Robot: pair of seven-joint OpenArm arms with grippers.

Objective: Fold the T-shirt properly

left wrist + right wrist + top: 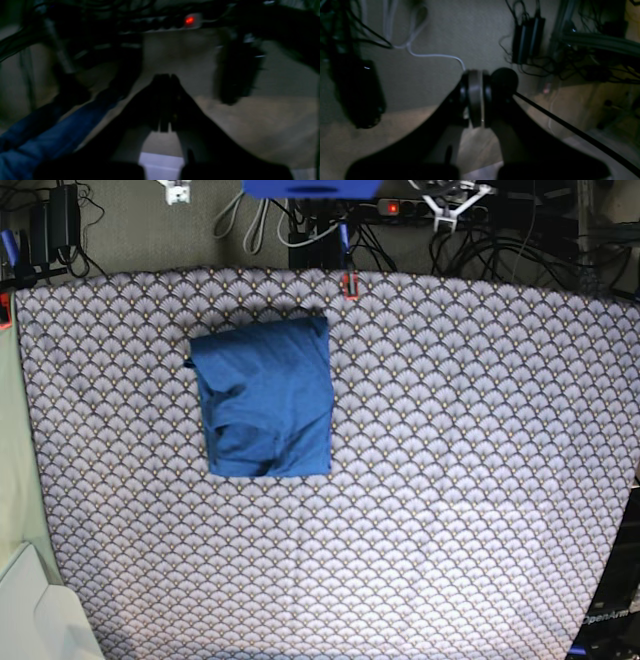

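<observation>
Dim, blurred floor with cables is seen in both wrist views, with a power strip (160,23) lit red in the left one, and neither arm is visible in the base view, so arm poses are hard to make out. Left gripper (166,80) and right gripper (476,82) are each seen with jaws pressed together, nothing held. T-shirt (265,397) is laid folded into a rough square on the tablecloth (460,480), left of centre toward the far edge, well apart from both grippers.
</observation>
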